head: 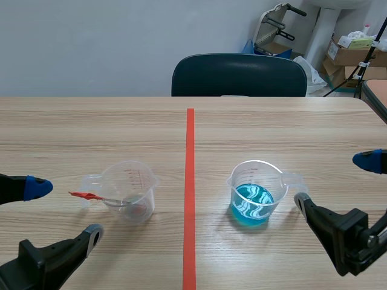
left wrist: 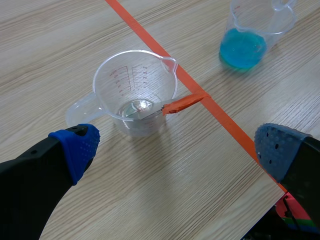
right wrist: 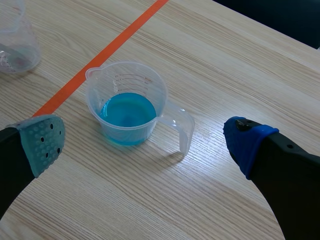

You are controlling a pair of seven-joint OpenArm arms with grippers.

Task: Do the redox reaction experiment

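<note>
Closest in are the two grippers, both held well above the table (head: 91, 127) at its left and right sides. The left gripper (head: 66, 210) has its fingers spread wide with nothing between them, and the right gripper (head: 334, 181) is just as wide open and empty. Ahead of the left one is a clear measuring cup (head: 128, 190), upright on the wood, left of the orange-red tape line (head: 190, 181). A small spoon (head: 87, 195) leans in it, metal bowl down at the bottom and red handle poking out over the rim. In the left wrist view that cup sits in front of the gap between the fingers, not touched by either pad. Across the tape, well apart from the first cup, is the second clear cup (head: 254, 192) with a shallow layer of bright blue liquid. It's upright too, its handle pointing toward the right gripper's side. It's ahead of that gripper's open fingers, with neither touching it. At the far edge of the table there's a dark chair (head: 239, 75), and cardboard boxes (head: 351, 51) are stacked in the back corner.
</note>
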